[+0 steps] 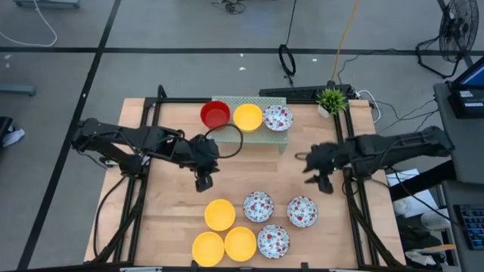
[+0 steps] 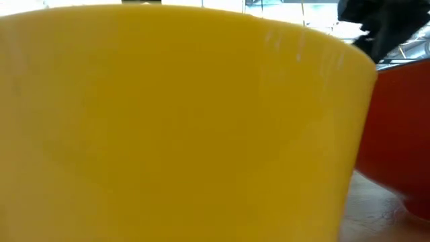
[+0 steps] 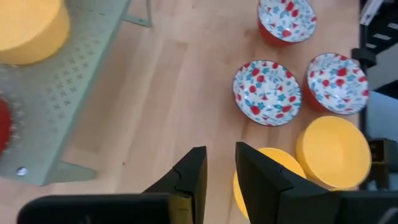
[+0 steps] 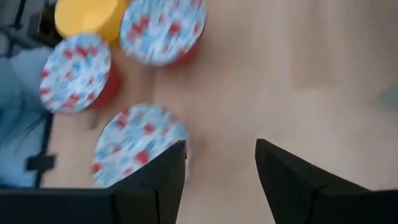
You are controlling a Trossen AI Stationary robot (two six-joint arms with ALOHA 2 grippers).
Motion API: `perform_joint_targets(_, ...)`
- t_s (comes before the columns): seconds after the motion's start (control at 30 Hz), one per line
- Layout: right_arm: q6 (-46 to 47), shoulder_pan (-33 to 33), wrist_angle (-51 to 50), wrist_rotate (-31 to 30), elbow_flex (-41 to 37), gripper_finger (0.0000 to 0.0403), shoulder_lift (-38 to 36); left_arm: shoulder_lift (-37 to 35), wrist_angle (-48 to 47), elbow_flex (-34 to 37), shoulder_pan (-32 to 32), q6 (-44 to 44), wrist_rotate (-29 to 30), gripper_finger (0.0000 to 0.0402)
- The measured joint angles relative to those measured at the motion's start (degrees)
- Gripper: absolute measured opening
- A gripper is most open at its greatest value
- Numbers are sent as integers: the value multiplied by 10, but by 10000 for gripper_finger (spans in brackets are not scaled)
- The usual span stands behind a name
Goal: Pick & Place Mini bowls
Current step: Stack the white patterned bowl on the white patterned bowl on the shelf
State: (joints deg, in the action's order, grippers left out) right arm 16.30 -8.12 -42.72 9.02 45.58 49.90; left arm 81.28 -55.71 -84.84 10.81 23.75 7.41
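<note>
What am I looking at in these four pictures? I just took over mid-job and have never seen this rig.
This is a robot with two dark arms at a pale wooden table. The top picture looks straight down. The left gripper and right gripper hover over the middle, both empty, fingers apart.

On the pale green mesh rack at the far edge sit a plain red mini bowl, a plain yellow mini bowl and a white floral-speckled mini bowl. Near the front lie three more yellow bowls and three more floral bowls.

The table-height picture is almost filled by a yellow bowl close to the lens. The other two come from the wrists, looking past each arm's own fingers at the bowls below.
</note>
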Motion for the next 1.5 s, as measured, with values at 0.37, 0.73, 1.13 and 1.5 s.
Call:
perform_joint_targets(0.37, 245, -231, 77, 0, 0, 183, 103, 0, -1, 0, 2, -12, 17, 88)
perform_joint_targets(0.73, 271, -346, 233, -52, 0, 183, 211, 0, -3, 0, 2, -6, 17, 88)
perform_joint_targets(1.13, 140, -371, 227, -150, 0, 183, 274, 0, -3, 0, 2, 9, 17, 88)
perform_joint_targets(1.5, 123, -374, 224, -139, 0, 183, 313, 0, -2, 0, 2, 13, 17, 88)
